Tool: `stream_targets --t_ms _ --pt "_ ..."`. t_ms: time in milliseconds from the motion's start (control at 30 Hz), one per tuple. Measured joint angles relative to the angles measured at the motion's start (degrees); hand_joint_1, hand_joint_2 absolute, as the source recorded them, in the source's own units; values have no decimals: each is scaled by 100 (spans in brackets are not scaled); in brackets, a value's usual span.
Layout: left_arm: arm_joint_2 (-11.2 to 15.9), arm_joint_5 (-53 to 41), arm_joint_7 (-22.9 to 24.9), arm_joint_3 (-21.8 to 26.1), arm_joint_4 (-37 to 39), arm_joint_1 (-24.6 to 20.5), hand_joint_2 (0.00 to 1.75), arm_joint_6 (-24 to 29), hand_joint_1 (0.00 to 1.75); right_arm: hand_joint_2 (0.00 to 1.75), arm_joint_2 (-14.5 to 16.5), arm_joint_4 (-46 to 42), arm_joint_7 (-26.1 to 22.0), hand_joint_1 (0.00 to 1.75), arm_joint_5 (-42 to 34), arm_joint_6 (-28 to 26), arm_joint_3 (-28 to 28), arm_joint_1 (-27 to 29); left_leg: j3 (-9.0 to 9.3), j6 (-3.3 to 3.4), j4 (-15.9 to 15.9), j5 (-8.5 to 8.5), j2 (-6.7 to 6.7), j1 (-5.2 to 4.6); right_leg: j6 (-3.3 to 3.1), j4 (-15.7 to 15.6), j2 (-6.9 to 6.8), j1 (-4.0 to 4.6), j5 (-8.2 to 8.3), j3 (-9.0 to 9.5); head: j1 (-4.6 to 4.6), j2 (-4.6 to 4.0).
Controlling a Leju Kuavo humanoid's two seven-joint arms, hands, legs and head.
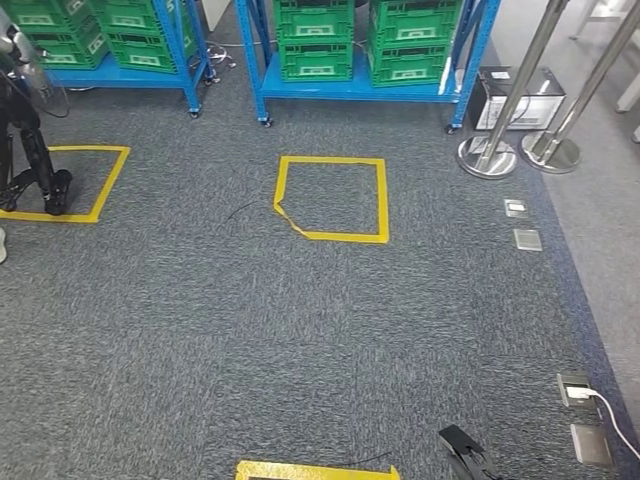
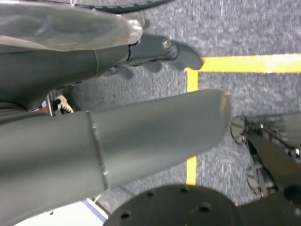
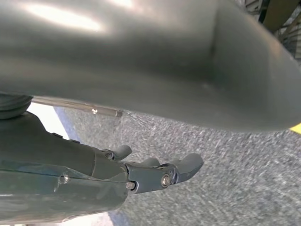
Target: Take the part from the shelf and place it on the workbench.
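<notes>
While the green slatted plastic crates sit stacked on the bottom board of the blue steel shelf at the far side of the carpet, no single part can be told apart among them, and whatever they hold is hidden behind their walls. A second blue shelf to the left carries more green crates of the same kind. On the grey speckled carpet in front of the middle shelf lies a square outline of yellow tape, with another yellow tape square farther left and a strip of yellow tape at the near edge. The left hand hangs above the carpet beside a yellow tape corner, its dark fingers stretched out fairly straight and holding nothing. The right hand likewise hangs over bare carpet, fingers extended and slightly apart, with nothing in its grasp. Two polished metal stanchion posts on round bases stand to the right of the shelf, near grey floor outlet plates.
</notes>
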Motion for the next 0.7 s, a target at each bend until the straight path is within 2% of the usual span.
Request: stream_targets --t_ms 33,67,100,133,167,200,233,267,300,333,400,433,467,533,600,633,667,700 --pt "-3 0 -1 -7 0 -7 0 5 0 0 -1 1 1 0 0 0 0 3 5 7 -22 16 49 3 37 -15 42 -6 13 -7 -2 0" --pt "-8 0 -1 -14 0 -13 0 14 0 0 -3 3 2 0 0 2 0 6 20 23 -59 36 96 13 65 -5 20 -9 5 -13 0 0" --pt "-13 0 -2 -20 0 -14 0 23 0 0 -5 5 7 0 0 4 1 6 37 44 -103 60 143 25 94 68 -68 -5 -55 -46 18 0" --pt "-17 0 -3 -25 0 -12 0 35 0 0 -7 8 11 0 0 4 1 3 51 69 -148 84 196 39 118 252 -186 2 -186 -127 45 0" --pt "-20 0 -4 -32 0 -6 0 48 0 0 -9 9 9 0 0 0 1 1 58 82 -171 95 252 42 132 574 -317 0 -385 -265 78 0" --pt "-19 0 -4 -41 0 2 0 63 0 0 -9 10 -4 0 0 -10 1 -3 57 96 -177 97 301 41 152 973 -397 3 -603 -443 111 0" --pt "-17 0 -1 -50 0 10 0 79 0 0 -10 10 -35 0 0 -26 1 -2 52 102 -175 95 348 40 170 1351 -421 -5 -770 -608 132 0" --pt "-17 0 7 -57 0 16 0 94 0 0 -10 11 -75 0 5 -46 2 3 49 102 -171 93 387 40 188 1595 -429 -15 -843 -706 149 0" --pt "-17 0 21 -61 0 18 0 110 0 0 -10 11 -107 0 21 -74 2 7 48 96 -164 88 419 42 204 1603 -439 -28 -792 -689 160 0" --pt "-20 0 35 -66 0 17 0 125 0 0 -10 12 -127 0 44 -100 2 10 50 80 -154 71 439 47 216 1374 -454 -42 -642 -554 170 0" --pt "-24 0 54 -78 0 12 0 157 0 0 -10 13 -124 0 88 -143 2 7 57 23 -110 16 479 51 218 548 -515 -58 -311 -93 196 0" --pt "-23 0 56 -86 0 9 0 170 0 0 -10 13 -120 0 95 -152 3 3 59 -13 -82 -22 490 44 191 220 -535 -54 -233 84 210 0" --pt "-20 0 58 -95 0 7 0 180 0 0 -10 13 -118 0 91 -158 3 2 63 -44 -61 -50 499 34 150 33 -547 -48 -222 183 204 0" --pt "-12 0 61 -106 0 -2 0 190 0 0 -10 14 -120 0 82 -164 4 8 80 -107 -54 -84 509 30 45 -29 -524 -22 -262 209 155 0" --pt "-7 0 61 -109 0 -11 0 191 0 0 -10 15 -127 0 81 -167 4 14 68 -177 29 -124 475 53 -30 -51 -495 -29 -271 260 111 0" --pt "-6 0 61 -110 0 -13 0 191 0 0 -10 15 -131 0 81 -167 3 10 -22 -211 220 -197 439 62 -63 -65 -483 -39 -278 297 92 0" --pt "-4 0 60 -110 0 -12 0 191 0 0 -10 15 -134 0 81 -168 3 6 -194 -238 542 -309 395 70 -89 -75 -473 -46 -296 340 67 0" --pt "-4 0 60 -111 0 -8 0 191 0 0 -10 15 -136 0 81 -168 2 3 -454 -260 982 -446 361 72 -110 -77 -464 -43 -328 378 35 0"
